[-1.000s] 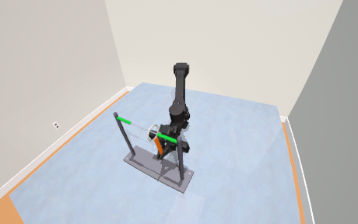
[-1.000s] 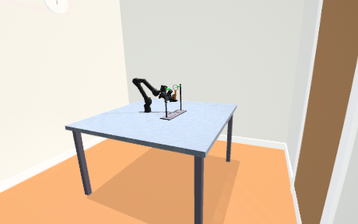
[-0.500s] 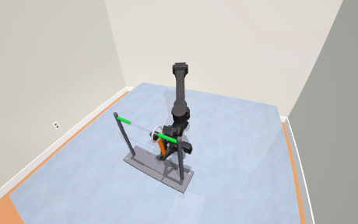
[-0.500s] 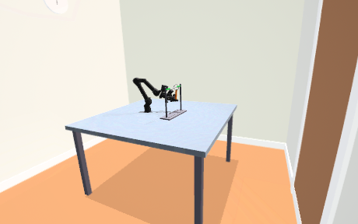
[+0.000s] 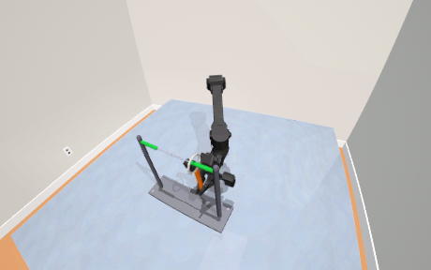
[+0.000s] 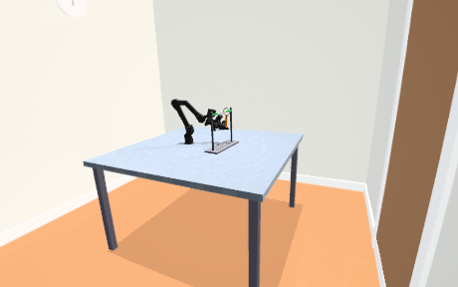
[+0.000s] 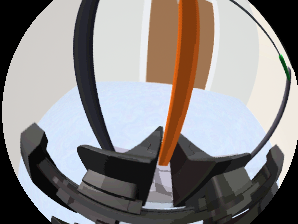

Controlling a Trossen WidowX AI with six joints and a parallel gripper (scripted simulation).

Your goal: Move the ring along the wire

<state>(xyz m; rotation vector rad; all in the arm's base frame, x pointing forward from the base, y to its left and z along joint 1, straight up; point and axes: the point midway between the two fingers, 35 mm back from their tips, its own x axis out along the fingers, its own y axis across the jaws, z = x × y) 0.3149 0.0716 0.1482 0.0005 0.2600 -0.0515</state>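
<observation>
The white ring (image 5: 188, 165) is around the wire by the inner end of the green part (image 5: 204, 167) at the right post (image 5: 217, 194) in the top view; whether it touches is too small to tell. The ring is out of the wrist view. Its orange handle (image 5: 199, 179) (image 6: 227, 121) (image 7: 185, 60) points down. My gripper (image 5: 200, 190) (image 7: 165, 131) is shut on the handle's lower end. The thin grey wire (image 5: 170, 154) runs to the other green part (image 5: 149, 145) (image 7: 284, 67) at the left post (image 5: 151, 165) in the top view.
The grey base plate (image 5: 180, 202) under the posts stands on the blue table (image 5: 281, 202) (image 6: 164, 169). In the wrist view, the nearer post (image 7: 84, 50) rises close on the left and the farther post (image 7: 280, 117) is on the right. The arm (image 5: 217, 105) (image 6: 184, 120) reaches in from behind the wire.
</observation>
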